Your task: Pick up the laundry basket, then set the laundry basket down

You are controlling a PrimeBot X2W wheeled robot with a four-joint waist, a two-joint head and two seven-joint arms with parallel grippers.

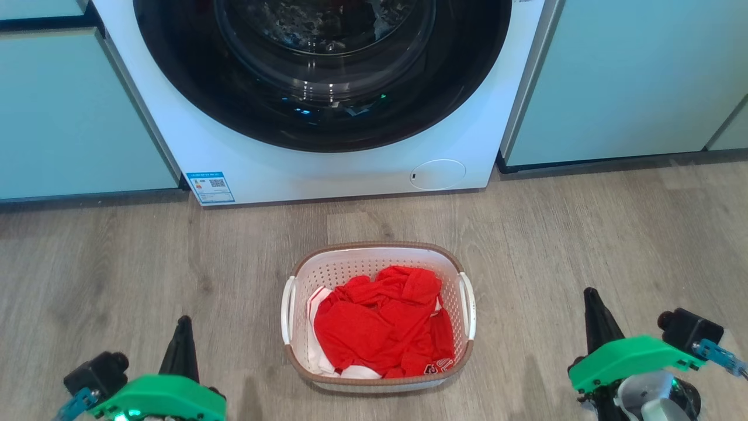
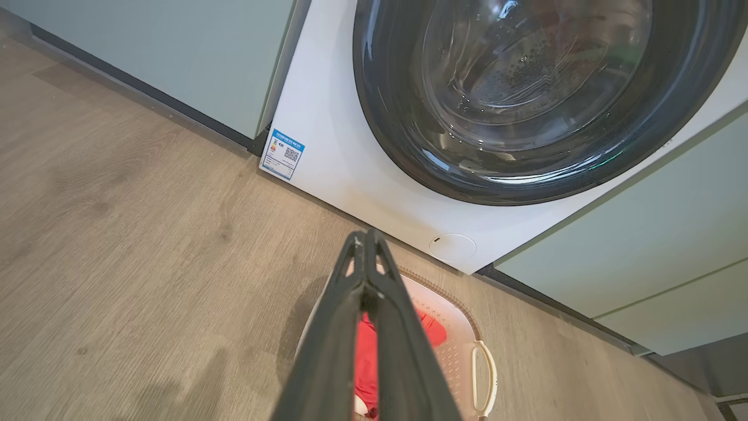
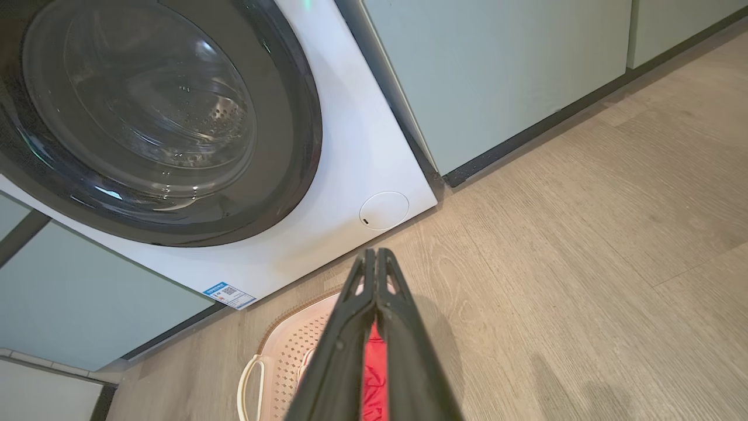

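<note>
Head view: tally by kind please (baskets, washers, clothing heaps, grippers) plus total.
laundry basket: 1
washing machine: 1
red clothing heap, in the basket: 1
grippers: 2 (left gripper, right gripper)
Total: 5
</note>
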